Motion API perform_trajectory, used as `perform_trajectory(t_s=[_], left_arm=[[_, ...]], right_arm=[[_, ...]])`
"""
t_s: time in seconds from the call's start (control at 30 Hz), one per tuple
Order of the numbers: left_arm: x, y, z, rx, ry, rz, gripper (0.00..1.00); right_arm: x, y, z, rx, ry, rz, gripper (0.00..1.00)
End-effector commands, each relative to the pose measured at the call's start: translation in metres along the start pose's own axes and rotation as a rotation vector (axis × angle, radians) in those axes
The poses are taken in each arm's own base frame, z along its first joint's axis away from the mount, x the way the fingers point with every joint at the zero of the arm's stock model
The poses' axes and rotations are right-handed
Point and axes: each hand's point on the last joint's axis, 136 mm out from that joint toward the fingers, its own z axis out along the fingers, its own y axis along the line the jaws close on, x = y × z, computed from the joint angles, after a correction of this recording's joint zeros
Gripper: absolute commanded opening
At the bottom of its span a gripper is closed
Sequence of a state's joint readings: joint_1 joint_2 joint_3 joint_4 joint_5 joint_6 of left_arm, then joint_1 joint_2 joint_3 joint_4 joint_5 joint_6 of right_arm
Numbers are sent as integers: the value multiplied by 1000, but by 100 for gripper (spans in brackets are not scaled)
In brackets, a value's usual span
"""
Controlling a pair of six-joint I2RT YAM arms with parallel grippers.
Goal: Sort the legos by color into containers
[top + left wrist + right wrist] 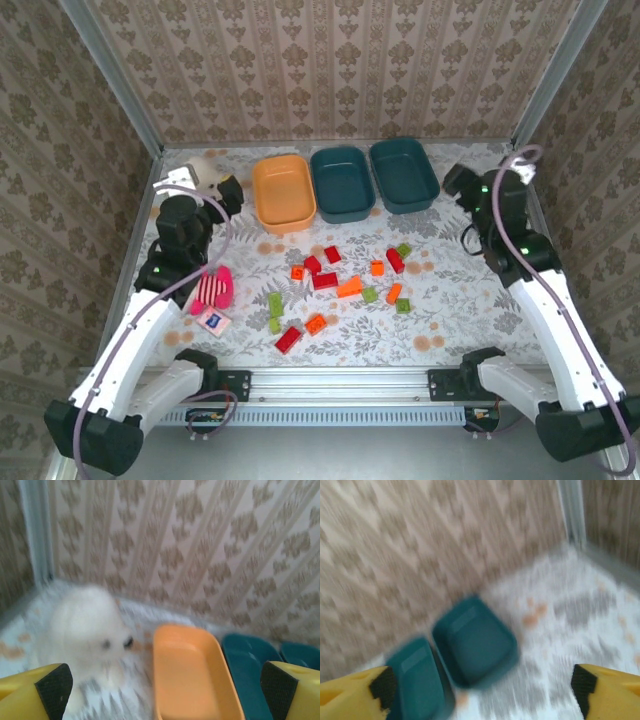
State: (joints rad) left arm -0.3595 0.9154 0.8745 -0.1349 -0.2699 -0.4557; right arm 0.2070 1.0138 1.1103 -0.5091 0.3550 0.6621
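legos [324,281] scatter mid-table, base-side of both grippers | right gripper [453,181] looks slightly nearer, jaws apart | left gripper [231,189] by orange tub [283,190], jaws apart

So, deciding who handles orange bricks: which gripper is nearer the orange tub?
Left. The left gripper is just beside the orange tub, on its left side; the right gripper is past both teal tubs, on the far side.
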Motion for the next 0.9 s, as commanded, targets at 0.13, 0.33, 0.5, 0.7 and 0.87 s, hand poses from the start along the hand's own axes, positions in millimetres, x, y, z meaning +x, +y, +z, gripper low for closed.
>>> perform_trajectory(t_s=[0.13,0.33,0.5,0.7,0.87], left_arm=[[129,-74,-17,286,572,-42,100],[149,-103,-25,404,631,-84,100],[153,-110,-25,414,641,-93,100],[156,-115,-28,420,642,-78,100],[157,-116,-30,415,642,-75,100]], right_arm=[[154,-32,31,222,561,59,87],[209,-28,71,292,734,91,81],[228,-20,99,314,776,114,76],[244,-15,120,343,816,129,73],[257,-21,126,401,850,136,70]])
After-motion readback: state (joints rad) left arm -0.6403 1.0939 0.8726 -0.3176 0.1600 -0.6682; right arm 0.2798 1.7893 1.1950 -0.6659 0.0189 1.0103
